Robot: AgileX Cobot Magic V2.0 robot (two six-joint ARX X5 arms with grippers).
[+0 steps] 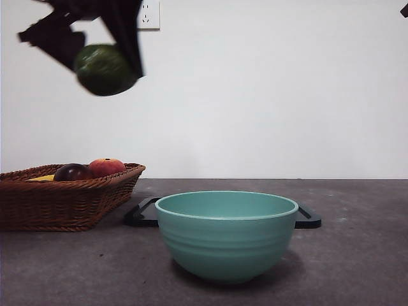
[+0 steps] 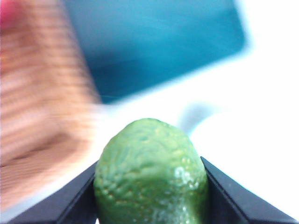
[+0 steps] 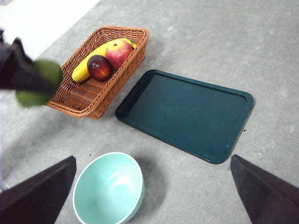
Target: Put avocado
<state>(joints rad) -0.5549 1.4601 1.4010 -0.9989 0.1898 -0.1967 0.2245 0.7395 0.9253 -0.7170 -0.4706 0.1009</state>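
Observation:
The avocado (image 1: 103,69) is dull dark green and rounded. My left gripper (image 1: 95,67) is shut on it and holds it high in the air above the wicker basket (image 1: 60,203). In the left wrist view the avocado (image 2: 150,176) sits between the two black jaws. It also shows in the right wrist view (image 3: 39,84), blurred, with the left arm. My right gripper (image 3: 152,196) is open and empty, high above the table near the teal bowl (image 3: 108,189).
The basket (image 3: 100,70) holds a banana (image 3: 88,64), a dark maroon fruit (image 3: 98,67) and a red-orange fruit (image 3: 118,52). A dark green tray (image 3: 187,114) lies beside it. The teal bowl (image 1: 226,234) stands in front of the tray (image 1: 143,213).

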